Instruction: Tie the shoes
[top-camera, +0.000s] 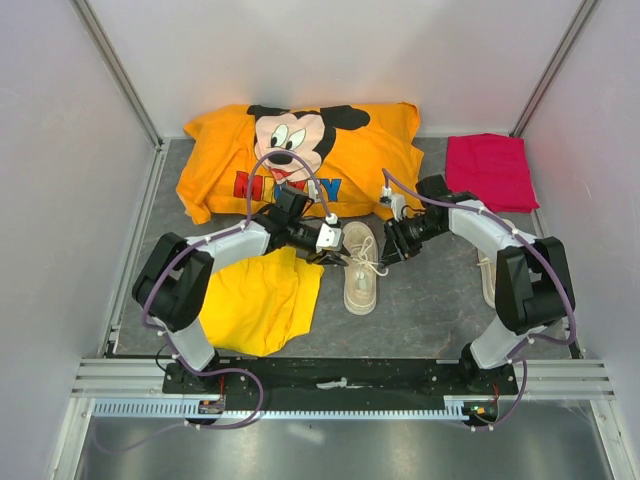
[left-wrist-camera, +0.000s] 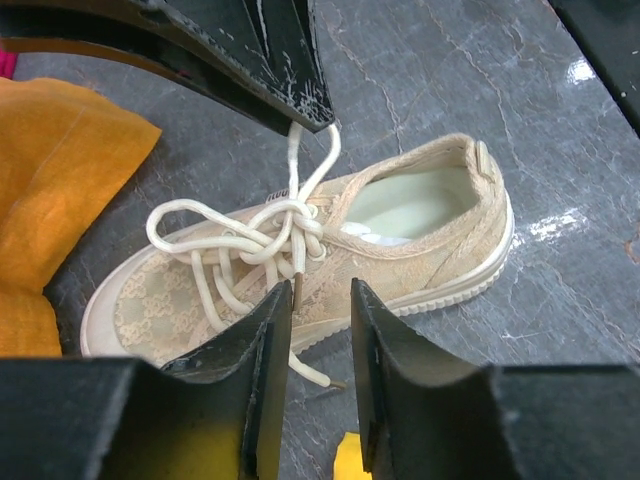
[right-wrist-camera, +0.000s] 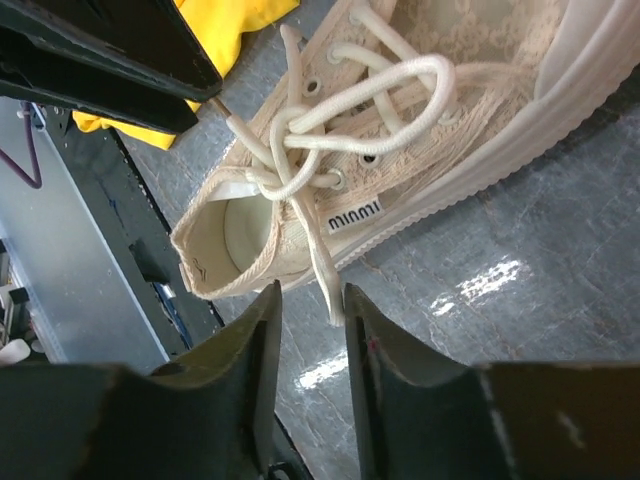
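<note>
My left end effector (left-wrist-camera: 320, 290) and right end effector (right-wrist-camera: 310, 292) both stand partly open with nothing clamped, a loose end of the laces (left-wrist-camera: 285, 225) lying in the left gap and a loop of the bow in the right one. Between them one shoe (top-camera: 361, 285) sits upright on the desk (top-camera: 420, 310), its bow tied. The yellow shorts (top-camera: 255, 300) lie just left of it, the other shoe (top-camera: 487, 285) to its right.

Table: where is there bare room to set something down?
Largest bare patch: front right of the table, bordered by the shoe, the right arm and the near edge. A narrow gap lies between the orange shirt and pink cloth. Crowded: the middle, where left gripper and right gripper meet over the shoe.
</note>
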